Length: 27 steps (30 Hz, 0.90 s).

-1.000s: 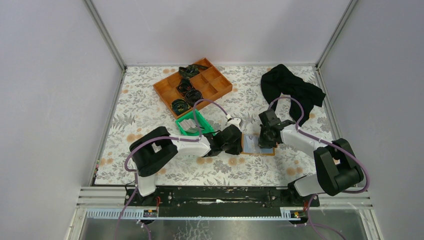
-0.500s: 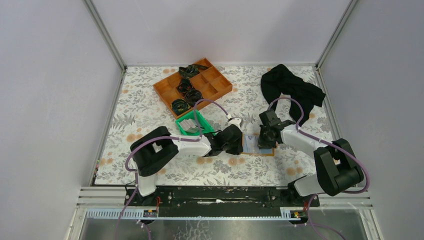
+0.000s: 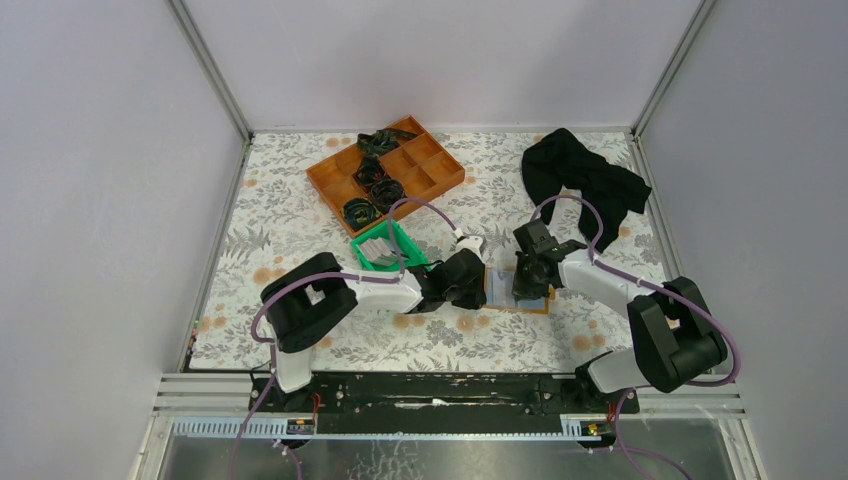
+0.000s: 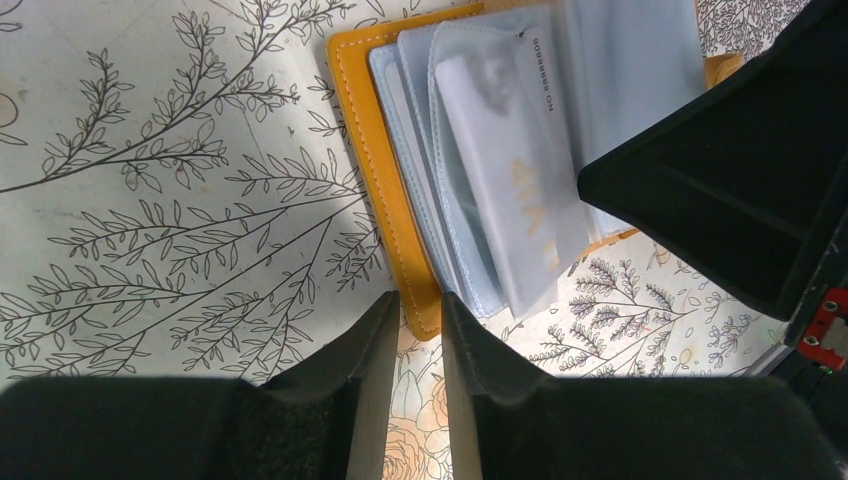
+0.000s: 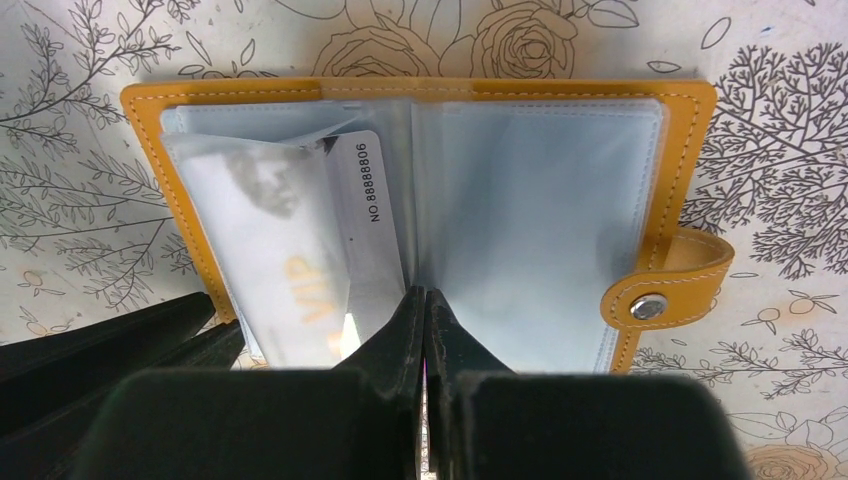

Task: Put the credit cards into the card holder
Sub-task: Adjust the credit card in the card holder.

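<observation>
My right gripper [image 5: 425,297], clenched empty, has edged left, pinning card holder [image 5: 690,140]; credit card [image 5: 290,240] beside fingertips, half-sleeved; left gripper [image 4: 413,312], hold: cannot tell.

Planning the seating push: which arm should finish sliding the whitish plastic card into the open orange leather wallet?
Right, likely: left jaws, slightly apart, sit at the edge of the orange wallet, beside the whitish card; the right jaws, shut, touch its centre fold.

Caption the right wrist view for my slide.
Shut right fingers rest at the open card holder's fold, one card partly sleeved.
</observation>
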{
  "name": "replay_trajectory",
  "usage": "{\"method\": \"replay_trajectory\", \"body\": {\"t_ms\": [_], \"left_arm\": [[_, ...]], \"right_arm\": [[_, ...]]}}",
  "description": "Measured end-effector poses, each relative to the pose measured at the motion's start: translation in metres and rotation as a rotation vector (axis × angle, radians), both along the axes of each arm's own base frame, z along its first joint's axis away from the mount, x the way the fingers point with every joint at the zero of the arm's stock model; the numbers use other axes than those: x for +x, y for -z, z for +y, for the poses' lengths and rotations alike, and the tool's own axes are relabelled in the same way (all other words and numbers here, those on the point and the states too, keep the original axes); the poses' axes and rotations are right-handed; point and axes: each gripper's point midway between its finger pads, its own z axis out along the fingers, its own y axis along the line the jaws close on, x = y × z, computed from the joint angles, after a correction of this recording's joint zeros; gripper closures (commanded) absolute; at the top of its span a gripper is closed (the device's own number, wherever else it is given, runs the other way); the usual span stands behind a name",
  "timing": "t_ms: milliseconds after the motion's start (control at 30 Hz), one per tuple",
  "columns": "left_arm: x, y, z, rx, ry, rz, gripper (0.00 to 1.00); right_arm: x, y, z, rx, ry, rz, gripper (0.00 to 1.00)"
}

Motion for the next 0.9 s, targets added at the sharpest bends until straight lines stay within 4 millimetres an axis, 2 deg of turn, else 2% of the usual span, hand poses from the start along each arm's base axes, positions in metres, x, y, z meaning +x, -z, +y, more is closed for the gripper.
{"method": "replay_trajectory", "body": {"t_ms": [500, 900], "left_arm": [[0.0, 0.0, 0.0, -0.005, 0.0, -0.002, 0.7], [-0.001, 0.0, 0.0, -0.016, -0.009, 0.0, 0.7]], "right_arm": [[0.007, -0.011, 0.006, 0.021, 0.011, -0.031, 1.0], [0.008, -0.012, 0.007, 0.023, 0.01, -0.034, 0.99]]}}
